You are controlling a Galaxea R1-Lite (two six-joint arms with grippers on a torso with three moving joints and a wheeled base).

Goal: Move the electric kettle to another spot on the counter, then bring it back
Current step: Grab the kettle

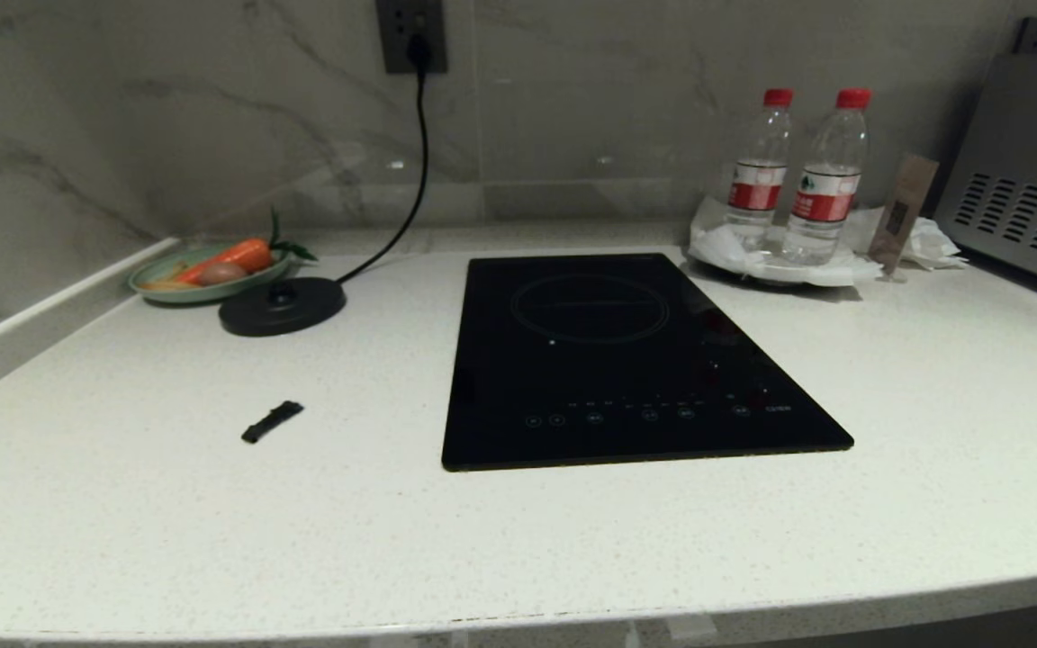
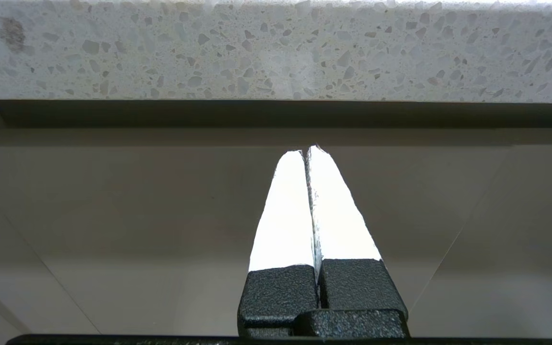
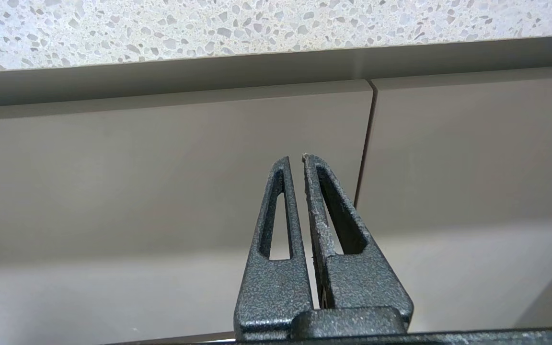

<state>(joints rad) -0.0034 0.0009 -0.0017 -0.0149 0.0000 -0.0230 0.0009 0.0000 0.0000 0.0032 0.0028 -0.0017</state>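
White speckled stone is filling most of the head view: the counter [image 1: 167,522] is running from the marble wall at the top of the frame down to its rounded front edge at the bottom. The electric kettle is not showing in any view, so I cannot tell where it is. Only its round black base [image 1: 283,306] is sitting in the upper left of the frame, with a cord [image 1: 418,171] going up to the wall socket [image 1: 410,34]. Just beside the base, a green plate [image 1: 167,290] is holding a carrot [image 1: 238,257]. A small black piece [image 1: 272,421] is lying lower on the left. A black hob [image 1: 626,360] is occupying the centre. In the upper right, two water bottles [image 1: 793,175] with red caps are standing on white paper [image 1: 784,263], near a brown packet [image 1: 902,212] and a grey appliance [image 1: 1023,171].

The left gripper [image 2: 308,149] is resting below the counter edge, facing the cabinet front [image 2: 113,215], with its fingers pressed together and holding nothing. The right gripper [image 3: 295,157] is also waiting under the edge, fingers closed and empty.
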